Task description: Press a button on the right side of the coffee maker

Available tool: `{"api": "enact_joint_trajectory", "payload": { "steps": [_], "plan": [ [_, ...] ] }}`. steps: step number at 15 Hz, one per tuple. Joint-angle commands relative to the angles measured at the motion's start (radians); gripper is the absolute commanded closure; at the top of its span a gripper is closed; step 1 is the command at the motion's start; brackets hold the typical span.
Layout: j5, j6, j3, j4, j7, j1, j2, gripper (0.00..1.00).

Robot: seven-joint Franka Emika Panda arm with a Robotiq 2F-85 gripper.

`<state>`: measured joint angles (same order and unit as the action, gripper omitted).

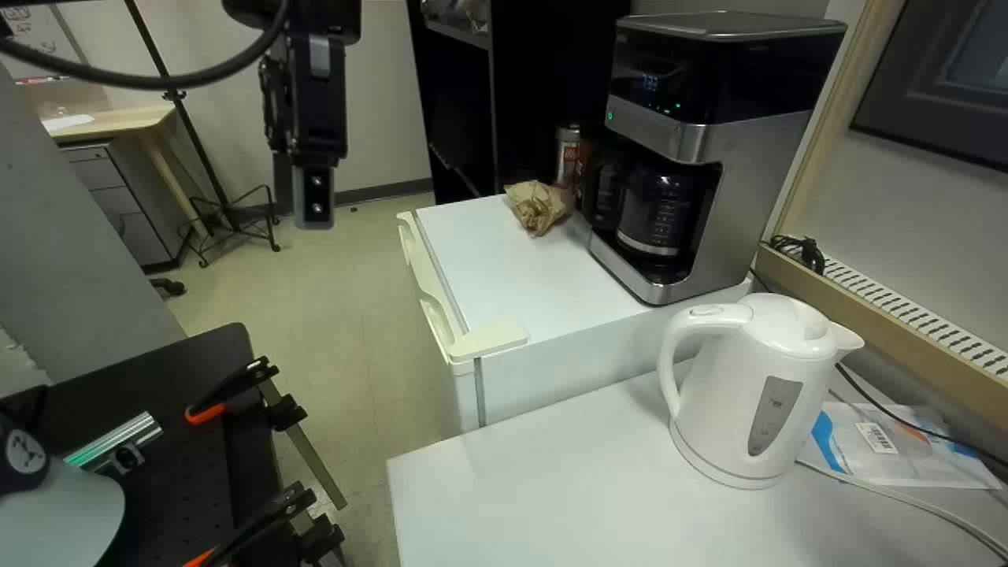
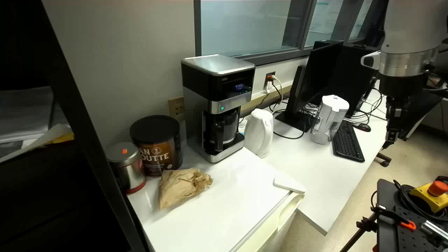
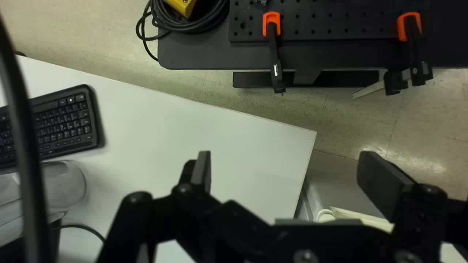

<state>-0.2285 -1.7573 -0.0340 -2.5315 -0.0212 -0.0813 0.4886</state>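
Observation:
The coffee maker (image 1: 760, 185) is a tall black and steel machine on a white mini fridge in both exterior views (image 2: 201, 82). Its dark glass carafe (image 1: 657, 209) sits inside. Its upper panel (image 1: 654, 83) shows a lit display and small green lights, also seen in an exterior view (image 2: 239, 85). My gripper (image 1: 315, 201) hangs pointing down in the air, well away from the coffee maker; it also shows at the far right of an exterior view (image 2: 389, 141). In the wrist view, its fingers (image 3: 287, 170) are wide apart with nothing between them. The coffee maker is out of the wrist view.
A white kettle (image 1: 756, 402) stands on the white desk (image 1: 504, 504) beside the fridge (image 1: 520, 276). A paper bag (image 2: 182, 187) and coffee cans (image 2: 155, 154) sit near the machine. A water pitcher (image 2: 330, 119), keyboard (image 2: 348, 141) and monitor (image 2: 315, 80) are along the desk.

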Motion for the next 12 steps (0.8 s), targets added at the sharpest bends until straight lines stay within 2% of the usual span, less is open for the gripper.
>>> {"api": "enact_joint_trajectory", "payload": {
  "steps": [1, 8, 12],
  "plan": [
    [-0.006, 0.004, 0.016, 0.002, -0.006, 0.018, -0.001, 0.00],
    [-0.013, -0.003, 0.013, 0.004, -0.007, 0.018, -0.005, 0.00],
    [-0.061, -0.089, 0.006, 0.015, 0.025, 0.035, -0.042, 0.00]
  ]
}}
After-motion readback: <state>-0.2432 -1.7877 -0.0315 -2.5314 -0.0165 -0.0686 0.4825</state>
